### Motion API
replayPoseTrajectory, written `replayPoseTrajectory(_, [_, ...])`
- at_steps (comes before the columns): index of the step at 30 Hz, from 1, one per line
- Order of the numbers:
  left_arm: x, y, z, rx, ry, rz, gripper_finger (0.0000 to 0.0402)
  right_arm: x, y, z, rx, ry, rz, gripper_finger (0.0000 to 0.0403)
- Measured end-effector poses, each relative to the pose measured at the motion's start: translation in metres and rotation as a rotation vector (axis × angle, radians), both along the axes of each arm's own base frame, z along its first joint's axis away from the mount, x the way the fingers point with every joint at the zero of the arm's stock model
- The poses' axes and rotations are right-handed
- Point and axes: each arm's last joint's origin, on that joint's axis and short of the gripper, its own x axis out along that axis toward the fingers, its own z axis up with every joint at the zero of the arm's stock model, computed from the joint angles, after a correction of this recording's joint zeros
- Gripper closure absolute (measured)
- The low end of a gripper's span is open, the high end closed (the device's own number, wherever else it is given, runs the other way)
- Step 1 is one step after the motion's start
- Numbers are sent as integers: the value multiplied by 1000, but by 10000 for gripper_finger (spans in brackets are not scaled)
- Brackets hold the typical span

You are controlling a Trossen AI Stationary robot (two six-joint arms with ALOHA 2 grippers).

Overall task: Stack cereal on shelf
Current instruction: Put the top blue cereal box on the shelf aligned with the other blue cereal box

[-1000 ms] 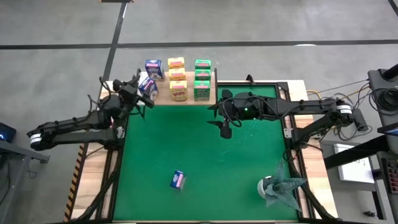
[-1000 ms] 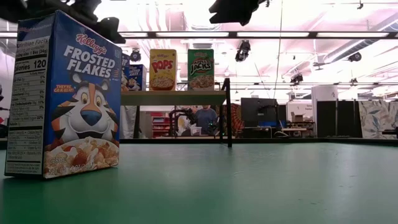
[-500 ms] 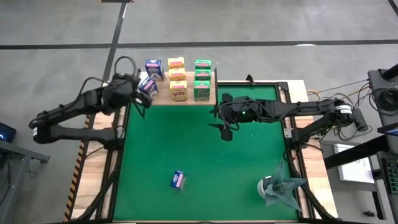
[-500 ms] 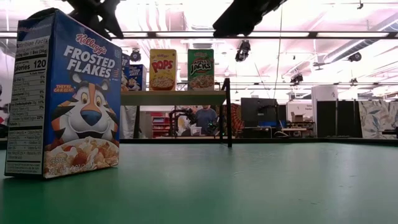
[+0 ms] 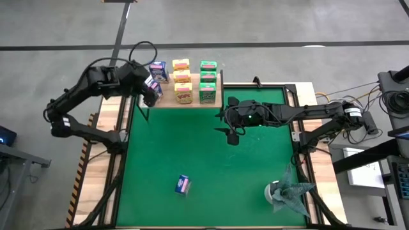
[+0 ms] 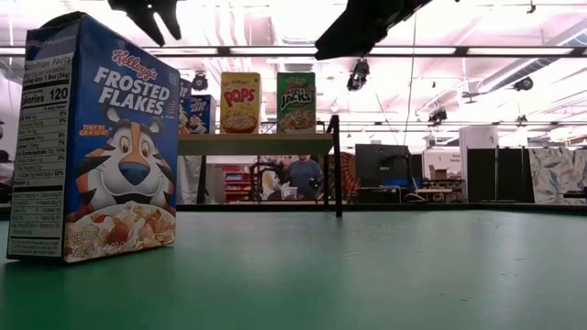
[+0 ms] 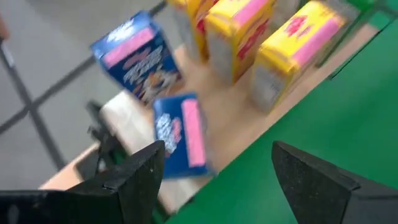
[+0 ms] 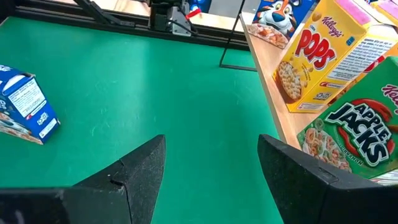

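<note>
Up at the shelf's (image 5: 167, 97) nine o'clock end, the left gripper (image 5: 151, 97) hangs released over two blue boxes (image 5: 155, 78), beside yellow "Pops" (image 6: 240, 103) and green "Apple Jacks" (image 6: 296, 102) cartons. Just off the light wood board's three o'clock end, the right gripper (image 5: 231, 133) hangs released above the green mat (image 5: 211, 166). Toward six o'clock stands a glossy "Frosted Flakes" box (image 6: 96, 137); a crinkled grey-green cloth (image 5: 285, 193) lies at four o'clock.
</note>
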Motion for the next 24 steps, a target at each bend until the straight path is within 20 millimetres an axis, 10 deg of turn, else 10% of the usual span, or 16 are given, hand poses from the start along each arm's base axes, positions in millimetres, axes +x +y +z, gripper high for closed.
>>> replayPoseTrajectory(24, [18,41,-17,-118,161,68,135,-2,0,-13,-27,44,20,158])
